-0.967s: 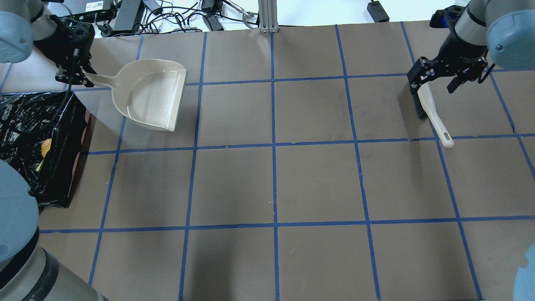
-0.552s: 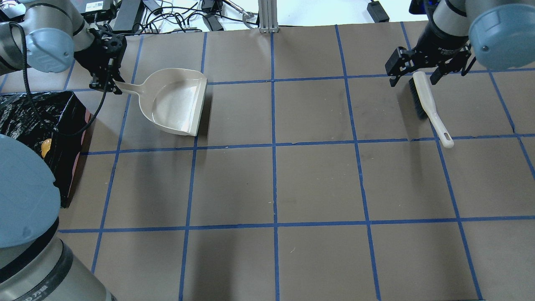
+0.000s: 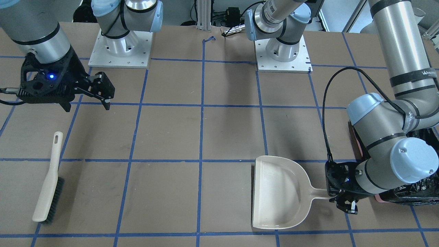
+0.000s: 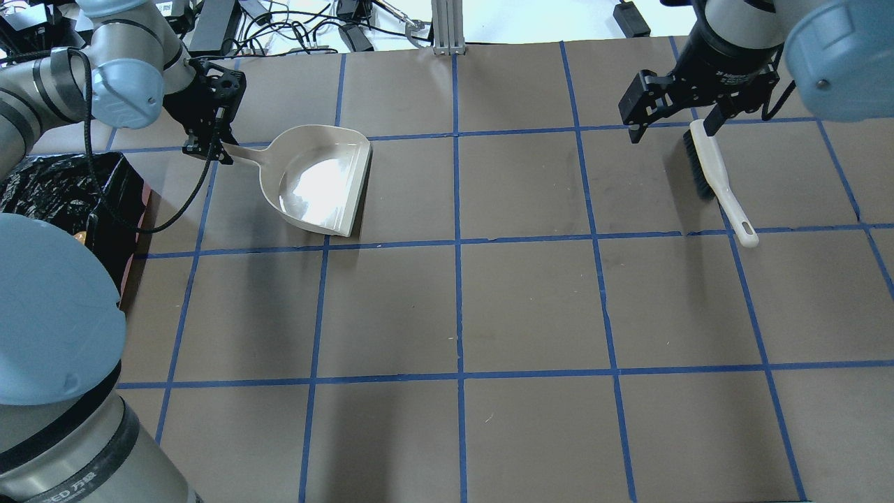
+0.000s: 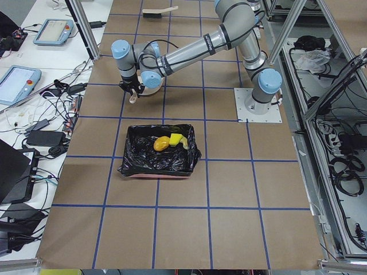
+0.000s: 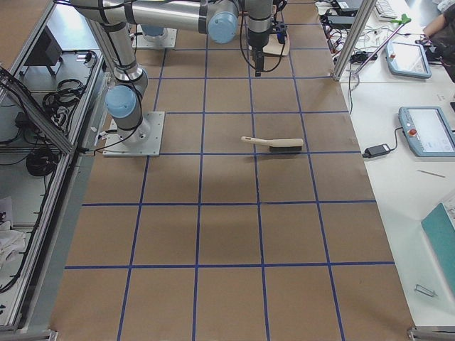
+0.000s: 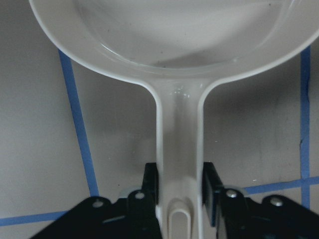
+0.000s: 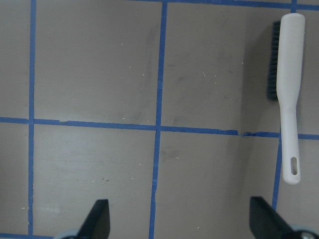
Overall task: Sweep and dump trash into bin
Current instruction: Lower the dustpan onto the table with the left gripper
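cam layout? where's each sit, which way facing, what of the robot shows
Front-facing: across the table, facing the robot; both arms, left gripper clamping the dustpan handle, view right.
Overhead: behind the robot, looking forward-down; right gripper open by the brush.
Exterior left: table's left end; bin near, left gripper beyond.
Exterior right: table's right end; both arms at top.
Left wrist: down the dustpan handle, jaws clamping it.
Right wrist: down at table; jaws apart, brush top right.
Shared: overhead shows both wrist views' dustpan and brush.

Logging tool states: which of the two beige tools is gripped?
The beige plastic dustpan; the left gripper is shut on its handle. The black-bristled beige brush lies free, apart from the open right gripper.
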Controlling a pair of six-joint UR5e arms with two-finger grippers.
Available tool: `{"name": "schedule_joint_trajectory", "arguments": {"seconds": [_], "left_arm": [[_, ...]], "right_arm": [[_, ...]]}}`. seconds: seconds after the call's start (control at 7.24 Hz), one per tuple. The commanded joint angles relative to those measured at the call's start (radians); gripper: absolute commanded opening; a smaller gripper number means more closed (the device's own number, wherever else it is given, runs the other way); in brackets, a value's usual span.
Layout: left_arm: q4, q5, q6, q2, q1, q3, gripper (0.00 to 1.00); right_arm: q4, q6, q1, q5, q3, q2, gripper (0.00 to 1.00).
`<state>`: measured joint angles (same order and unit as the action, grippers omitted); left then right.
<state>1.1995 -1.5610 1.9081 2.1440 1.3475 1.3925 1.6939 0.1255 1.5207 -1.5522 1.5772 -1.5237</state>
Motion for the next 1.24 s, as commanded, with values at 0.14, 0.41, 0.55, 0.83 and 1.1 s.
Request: {"name": "schedule_joint_trajectory", "arguments": {"seconds": [0.14,0.41,0.55,0.83,1.1], "left_arm": [[-0.021,0.018,-0.037,0.004,0.002,0.003,0.0],[-0.032,0.025,-0.053,0.014,0.002,0.003,0.0],[-0.032,0.025,-0.064,0.014,0.002,0.005,0.0],[-0.031,0.027,-0.066,0.008,0.007,0.014,0.0],[-0.032,0.038,-0.066,0.008,0.001,0.029,0.0]], "right_arm": [[-0.072,-0.003,0.013,0.0,-0.008,-0.061,1.0],[-0.08,-0.003,0.015,-0.002,0.0,-0.082,1.0],[-0.08,-0.003,0.015,0.003,0.001,-0.084,1.0],[-0.08,-0.001,0.013,0.0,0.001,-0.084,1.0],[-0.082,-0.001,0.013,0.0,0.003,-0.082,1.0]]}}
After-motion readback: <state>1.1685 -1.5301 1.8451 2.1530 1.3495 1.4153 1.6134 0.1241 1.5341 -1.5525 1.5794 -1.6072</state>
